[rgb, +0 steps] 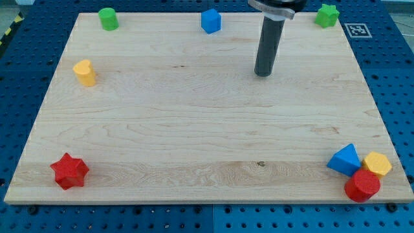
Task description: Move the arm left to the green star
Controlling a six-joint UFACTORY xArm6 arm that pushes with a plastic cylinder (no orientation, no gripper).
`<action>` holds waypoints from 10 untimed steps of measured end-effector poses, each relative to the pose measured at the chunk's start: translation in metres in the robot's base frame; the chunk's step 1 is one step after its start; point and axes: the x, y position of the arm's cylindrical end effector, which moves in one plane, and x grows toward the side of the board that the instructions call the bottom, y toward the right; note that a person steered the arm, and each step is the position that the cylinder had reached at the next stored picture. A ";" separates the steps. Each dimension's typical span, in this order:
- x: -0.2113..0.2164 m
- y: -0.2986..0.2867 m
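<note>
While the tip [262,74] rests on bare wood in the upper middle of the worktop [194,129], the green star [327,15] sits off at about two o'clock from it, in the far corner at the view's top right, well apart. There are no fingers on this arm, only a plain rod, so nothing is held.

The risk, as I judge it, is the corner. The star lies near two edges, and a shove that overshoots could slide it off the board. The arm has to stop just on the star's nine o'clock side without touching it.

A second trap is the other green block [108,19] at ten o'clock, top left; heading for that one would be the wrong target. The blue block [211,21] at eleven o'clock is near but lies away from the likely path, as does the cluster at five o'clock.
</note>
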 end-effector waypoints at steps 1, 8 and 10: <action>-0.016 0.000; -0.161 0.006; -0.179 0.014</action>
